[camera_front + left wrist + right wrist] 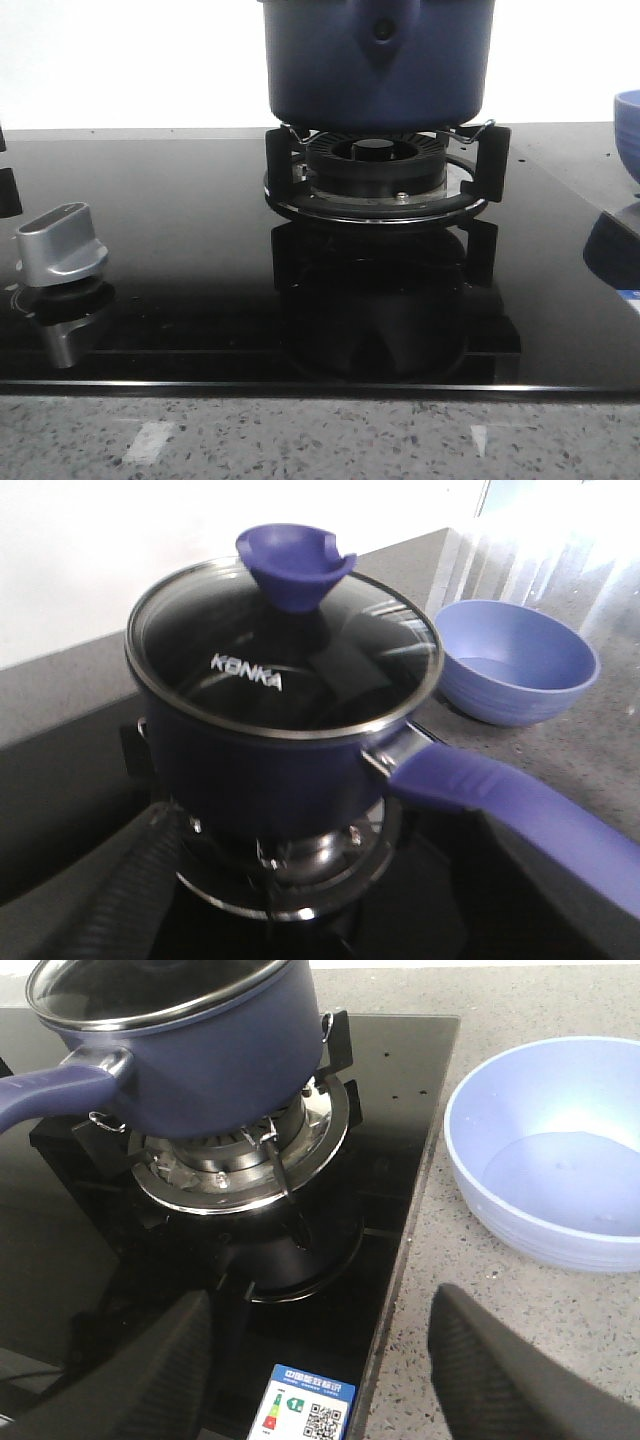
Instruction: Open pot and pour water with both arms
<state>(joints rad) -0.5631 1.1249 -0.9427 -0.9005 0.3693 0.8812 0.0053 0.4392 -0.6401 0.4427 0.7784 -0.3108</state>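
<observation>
The dark navy pot (375, 60) sits on the gas burner (375, 170). In the left wrist view the pot (270, 760) carries its glass lid (280, 660) with a blue knob (293, 568); its long blue handle (500, 805) points to the lower right. My left gripper (320, 900) hangs short of the pot; both fingers show, far apart, so the jaws stand open. My right gripper (320, 1300) is open and empty over the hob's edge, short of the pot (200, 1050). Neither gripper shows in the front view.
A light blue bowl (560, 1150) stands on the speckled counter beside the hob, to the right (628, 130), with what looks like a little water in it. A silver stove knob (62, 245) is at the front left. A label sticker (305, 1410) lies on the glass.
</observation>
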